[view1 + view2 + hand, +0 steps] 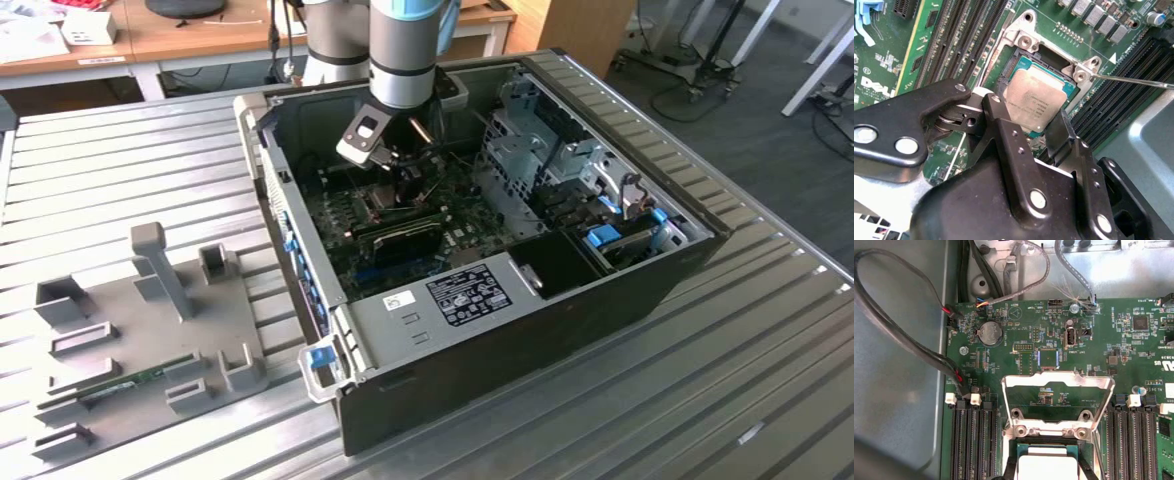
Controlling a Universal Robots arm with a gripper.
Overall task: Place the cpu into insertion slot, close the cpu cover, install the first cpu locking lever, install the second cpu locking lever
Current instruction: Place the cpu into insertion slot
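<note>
A: What is seen on the worktop (107, 160)?
B: An open case (534, 350) is laid there; the gripper (398, 172) is held inside, above the motherboard (461, 215). A grey tray (127, 335) is set at the exterior view's left.

Arm (403, 60): grey tubular casing; pale-blue joint cap (411, 8) at its twelve o'clock in the exterior view; white wrist block (363, 138) at seven o'clock; gripper (1028, 124): black linkage, silver screws (1038, 199).
</note>
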